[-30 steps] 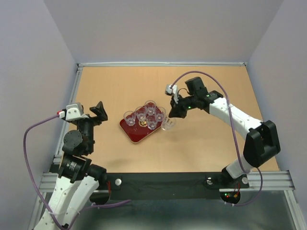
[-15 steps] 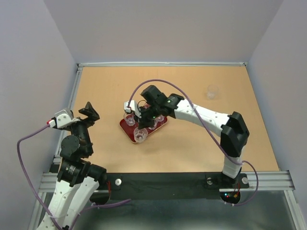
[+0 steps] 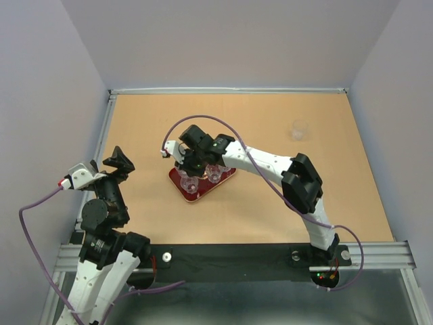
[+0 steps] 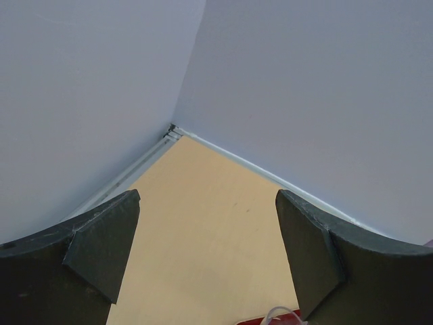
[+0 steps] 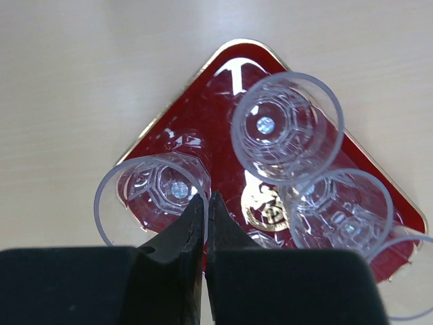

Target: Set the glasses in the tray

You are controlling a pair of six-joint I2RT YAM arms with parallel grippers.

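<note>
Right wrist view: my right gripper [image 5: 206,203] pinches the rim of a glass [image 5: 162,193] standing in the tray [image 5: 203,108] at the middle of the table [image 3: 270,203]. My left gripper [image 4: 205,223] hangs with fingers apart near the left edge.

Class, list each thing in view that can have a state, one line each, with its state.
left gripper: open, empty.
right gripper: shut on rim of held glass.
held glass: upright, over the tray.
other glasses: upright, in the tray.
lone glass: on the table, outside the tray.
tray: flat, partly filled.
</note>
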